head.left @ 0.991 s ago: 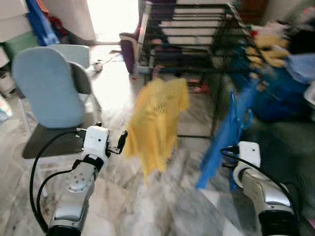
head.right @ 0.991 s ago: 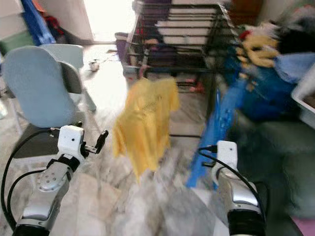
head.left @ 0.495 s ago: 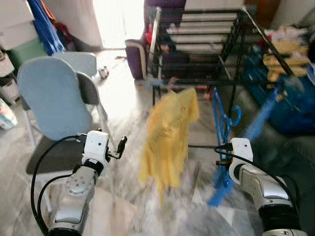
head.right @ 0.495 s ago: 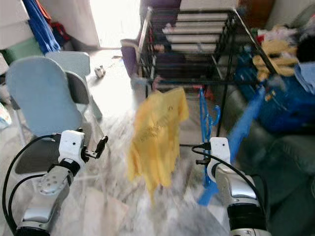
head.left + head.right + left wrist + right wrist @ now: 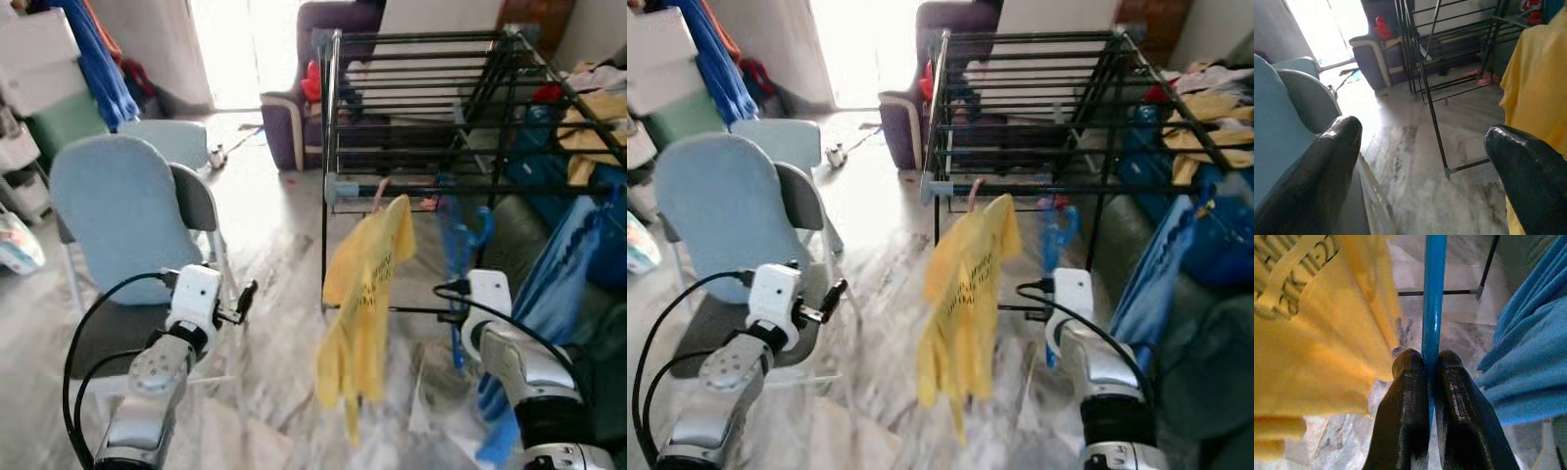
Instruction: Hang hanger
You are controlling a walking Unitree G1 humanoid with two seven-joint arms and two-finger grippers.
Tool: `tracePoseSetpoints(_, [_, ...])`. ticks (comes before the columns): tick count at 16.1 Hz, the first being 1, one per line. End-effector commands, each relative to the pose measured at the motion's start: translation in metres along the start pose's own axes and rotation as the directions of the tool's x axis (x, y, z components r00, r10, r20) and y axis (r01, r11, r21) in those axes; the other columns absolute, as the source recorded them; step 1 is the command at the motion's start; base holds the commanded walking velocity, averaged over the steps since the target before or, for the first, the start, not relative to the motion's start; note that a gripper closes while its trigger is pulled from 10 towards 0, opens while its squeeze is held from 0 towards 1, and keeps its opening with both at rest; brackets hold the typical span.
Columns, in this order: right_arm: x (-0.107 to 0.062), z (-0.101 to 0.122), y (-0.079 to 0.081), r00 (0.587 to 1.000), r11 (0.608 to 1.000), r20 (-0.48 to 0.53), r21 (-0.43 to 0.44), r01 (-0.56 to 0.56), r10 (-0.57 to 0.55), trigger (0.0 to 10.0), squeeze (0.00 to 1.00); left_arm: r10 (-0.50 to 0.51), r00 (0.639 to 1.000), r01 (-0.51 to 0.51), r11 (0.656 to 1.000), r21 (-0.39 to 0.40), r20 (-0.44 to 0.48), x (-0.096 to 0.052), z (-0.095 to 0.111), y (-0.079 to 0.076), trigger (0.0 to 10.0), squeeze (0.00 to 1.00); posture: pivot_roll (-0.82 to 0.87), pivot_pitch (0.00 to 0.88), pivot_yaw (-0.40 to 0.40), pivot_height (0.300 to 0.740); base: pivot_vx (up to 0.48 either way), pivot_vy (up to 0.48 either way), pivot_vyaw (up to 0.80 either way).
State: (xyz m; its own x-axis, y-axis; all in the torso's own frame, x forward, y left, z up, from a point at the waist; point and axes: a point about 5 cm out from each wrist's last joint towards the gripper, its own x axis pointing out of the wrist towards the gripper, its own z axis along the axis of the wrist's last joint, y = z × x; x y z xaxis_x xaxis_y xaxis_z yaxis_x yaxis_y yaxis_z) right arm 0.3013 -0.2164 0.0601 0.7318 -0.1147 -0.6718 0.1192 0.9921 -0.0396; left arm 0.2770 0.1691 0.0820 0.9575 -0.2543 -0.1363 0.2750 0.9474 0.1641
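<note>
Right wrist view has my right jaws (image 5: 1431,363) clamped on the thin blue plastic hanger (image 5: 1434,289), my left jaws (image 5: 1425,152) apart and empty, while the black metal drying rack (image 5: 431,108) has drawn nearer than a second ago, so hanging looks close.

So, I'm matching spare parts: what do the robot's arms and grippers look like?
Both arms are silver with white wrist blocks and looping black cables. The left gripper and right gripper each have two long, rounded, glossy black fingers.
</note>
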Motion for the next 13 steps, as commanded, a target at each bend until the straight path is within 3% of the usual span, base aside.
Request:
tracePoseSetpoints(1, [0.000,0.009,0.011,0.999,0.999,0.032,-0.002,-0.034,0.034,10.0,0.00,0.022,1.000,-0.022,1.000,0.020,-0.005,-0.002,0.001,0.008,10.0,0.00,-0.06,0.000,0.025,0.740,0.480,0.000,0.00])
tracePoseSetpoints(5, [0.002,0.010,0.011,0.999,1.000,0.038,-0.001,-0.019,0.019,10.0,0.00,0.023,1.000,-0.023,1.000,-0.001,-0.009,-0.005,-0.001,0.005,10.0,0.00,-0.06,0.000,0.020,0.740,0.116,0.000,0.00])
tracePoseSetpoints(8, [0.002,0.020,0.006,0.994,0.995,0.110,-0.093,0.025,-0.015,10.0,0.00,0.019,1.000,-0.019,1.000,0.001,-0.013,-0.005,0.000,0.005,10.0,0.00,-0.05,0.000,0.019,0.740,0.000,0.000,0.00])
tracePoseSetpoints(13, [0.008,0.032,-0.006,0.996,0.996,0.069,0.082,0.042,-0.048,10.0,0.00,0.001,0.999,-0.001,1.000,0.005,-0.036,-0.005,0.000,0.005,10.0,0.00,-0.04,0.000,0.019,0.740,0.000,0.000,0.00])
